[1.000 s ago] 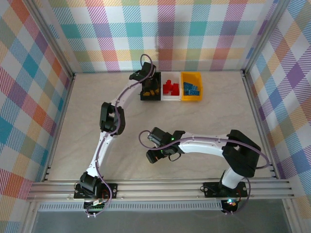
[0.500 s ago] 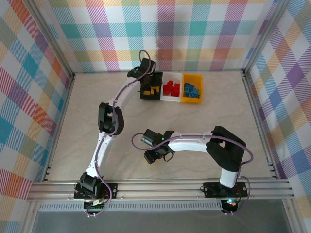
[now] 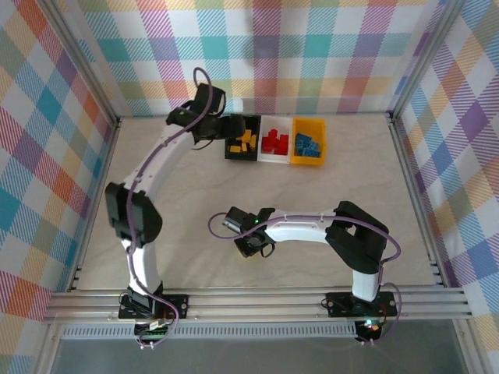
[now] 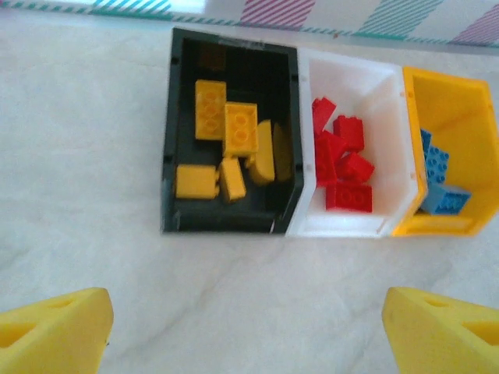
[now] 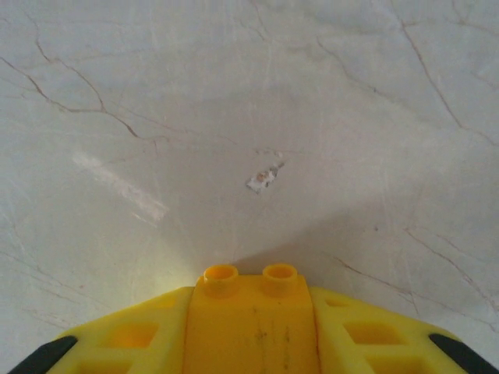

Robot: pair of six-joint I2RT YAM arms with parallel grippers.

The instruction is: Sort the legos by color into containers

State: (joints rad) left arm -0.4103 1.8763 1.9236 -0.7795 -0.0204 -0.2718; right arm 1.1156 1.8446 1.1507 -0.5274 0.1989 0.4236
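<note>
left arm (image 3: pixel 152 167), right arm (image 3: pixel 300 228): white links, black joint housings | purple cable (image 3: pixel 210 227) looped along each | black bases (image 3: pixel 144 300), lower frame | left tool fingers (image 4: pixel 51 335) yellow, triangular recesses | right tool fingers (image 5: pixel 132 335) yellow, square cut-outs

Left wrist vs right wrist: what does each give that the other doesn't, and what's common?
Left wrist: black bin with yellow bricks, white bin with red bricks, yellow bin with blue bricks, past the open left tool. Right wrist: right tool shut on one yellow lego. Both: pale marbled table.
</note>
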